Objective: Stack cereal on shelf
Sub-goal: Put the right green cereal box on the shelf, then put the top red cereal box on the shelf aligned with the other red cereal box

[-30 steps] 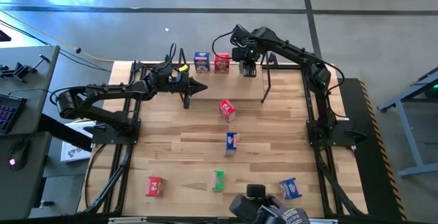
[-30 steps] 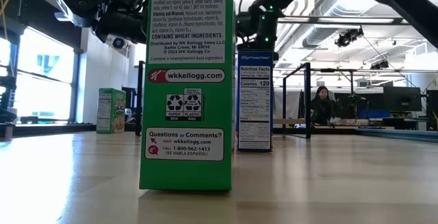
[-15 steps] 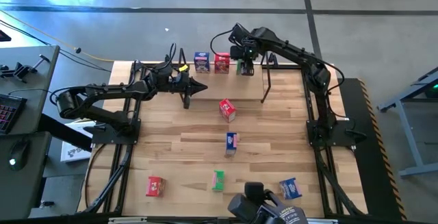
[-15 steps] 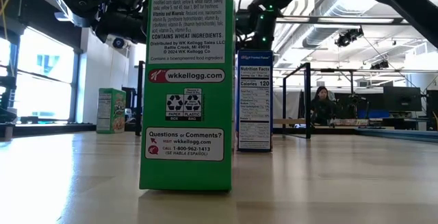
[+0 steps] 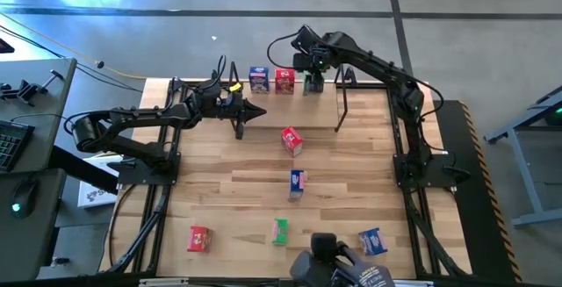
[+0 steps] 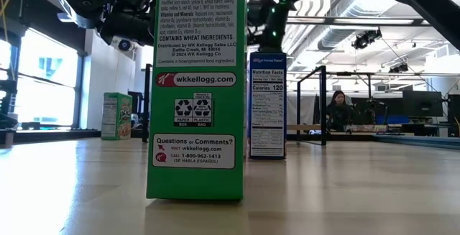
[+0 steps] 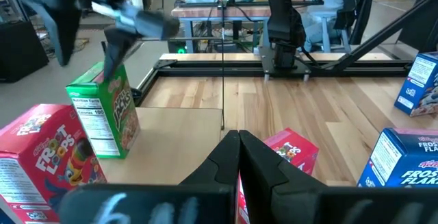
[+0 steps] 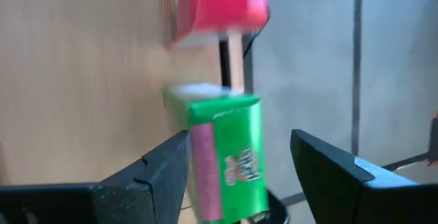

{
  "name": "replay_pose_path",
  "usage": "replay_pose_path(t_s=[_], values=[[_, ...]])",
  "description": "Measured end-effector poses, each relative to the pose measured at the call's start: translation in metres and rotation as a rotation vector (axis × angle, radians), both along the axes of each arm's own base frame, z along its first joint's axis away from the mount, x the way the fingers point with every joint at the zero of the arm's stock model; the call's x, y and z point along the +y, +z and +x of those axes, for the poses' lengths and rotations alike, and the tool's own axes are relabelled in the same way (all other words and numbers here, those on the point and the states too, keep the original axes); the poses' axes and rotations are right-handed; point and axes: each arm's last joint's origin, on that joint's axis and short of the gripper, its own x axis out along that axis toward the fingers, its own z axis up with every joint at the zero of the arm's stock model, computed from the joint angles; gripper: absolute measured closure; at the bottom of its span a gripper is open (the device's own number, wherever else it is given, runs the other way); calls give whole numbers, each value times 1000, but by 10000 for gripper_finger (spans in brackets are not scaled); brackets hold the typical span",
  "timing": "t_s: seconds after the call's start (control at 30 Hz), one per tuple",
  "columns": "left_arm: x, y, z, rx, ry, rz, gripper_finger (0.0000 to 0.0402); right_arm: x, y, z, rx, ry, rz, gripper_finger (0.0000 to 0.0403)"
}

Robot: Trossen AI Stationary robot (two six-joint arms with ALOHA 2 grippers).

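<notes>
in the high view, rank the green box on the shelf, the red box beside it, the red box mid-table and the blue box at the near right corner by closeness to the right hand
Measured from the right hand, open at the shelf's right end:
1. green box, on the shelf right under it.
2. red shelf box, next along the shelf.
3. red mid-table box, on the tabletop in front of the shelf.
4. blue corner box, at the table's near right.

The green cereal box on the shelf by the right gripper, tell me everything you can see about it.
The green cereal box is a small printed cardboard carton with a white nutrition panel on one side. It stands upright on the light wooden shelf, last in a row beside a red box and a blue box. The right gripper is open, its fingers either side of the box with gaps showing, so it looks released.
</notes>
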Motion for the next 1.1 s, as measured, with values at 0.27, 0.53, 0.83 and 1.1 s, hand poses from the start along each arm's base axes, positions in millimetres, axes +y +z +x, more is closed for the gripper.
replay_pose_path(t_s=[0.27,0.53,0.83,1.1], values=[[0,-1,0,15,-2,1,401,23,58,-6,-79,-44,-19,200],[0,-2,0,18,-5,17,401,53,69,-37,-246,-27,77,347],[-1,-2,0,18,-19,24,401,108,23,-76,-669,7,18,384],[-16,2,7,2,-179,40,401,180,-20,-102,-1010,123,11,399]])
